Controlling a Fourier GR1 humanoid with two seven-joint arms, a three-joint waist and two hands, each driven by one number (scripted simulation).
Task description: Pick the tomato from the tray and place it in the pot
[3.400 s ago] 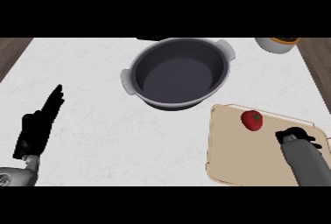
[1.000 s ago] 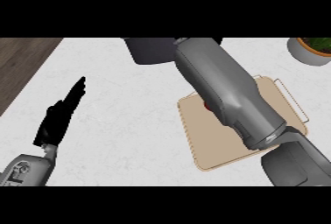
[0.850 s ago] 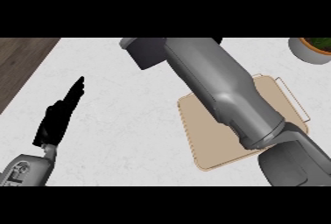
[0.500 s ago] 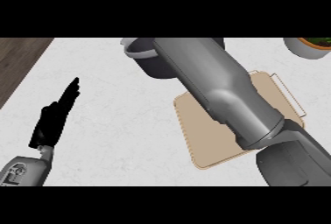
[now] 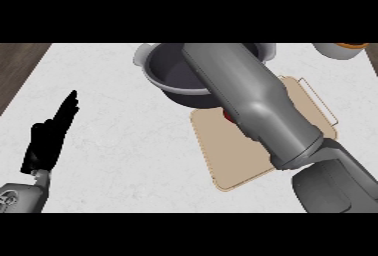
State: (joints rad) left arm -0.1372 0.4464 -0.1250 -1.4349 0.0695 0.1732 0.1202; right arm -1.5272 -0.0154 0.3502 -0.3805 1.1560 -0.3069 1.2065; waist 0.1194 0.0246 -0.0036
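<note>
The grey pot [image 5: 168,75] stands at the top middle, its right half covered by my right forearm [image 5: 251,105]. That forearm runs from the lower right across the beige tray [image 5: 236,160] and over the pot, and it leaves the picture at the top, so the right hand does not show. A red sliver of the tomato [image 5: 227,116] peeks out beside the forearm at the tray's upper left corner. My left hand [image 5: 46,142] rests open at the left edge, fingers up.
A bowl [image 5: 338,50] with an orange rim sits at the top right corner. The white counter [image 5: 125,145] ends at a dark wooden strip along its left side.
Since 3.4 s ago the right forearm has swung up over the tray and pot. In the last second more of the pot has come into view. The left hand has barely shifted.
</note>
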